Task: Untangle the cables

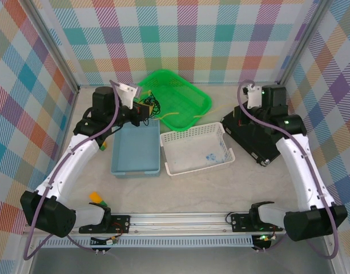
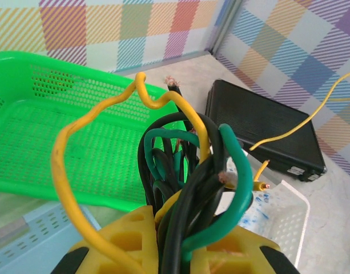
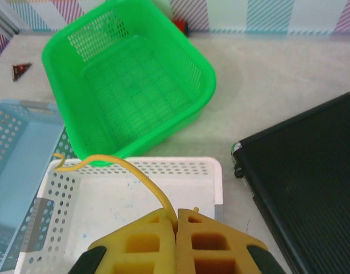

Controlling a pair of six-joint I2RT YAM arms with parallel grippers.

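The cables (image 2: 186, 171) are a knotted bundle of black, dark green and yellow wires, and my left gripper (image 2: 180, 228) is shut on it. In the top view the bundle (image 1: 149, 107) hangs at the near left edge of the green basket (image 1: 192, 97). One yellow loop (image 2: 63, 165) arcs out to the left. A single yellow cable (image 3: 123, 164), free of the bundle, hangs from my right gripper (image 3: 177, 214), which is shut on its end above the white basket (image 3: 163, 164). In the left wrist view this strand (image 2: 294, 128) runs off to the upper right.
A blue basket (image 1: 135, 151) sits left of the white basket (image 1: 194, 149), both in front of the green one. A black box (image 1: 254, 140) lies at the right under the right arm. A small yellow-green object (image 1: 97, 198) rests near the left arm's base.
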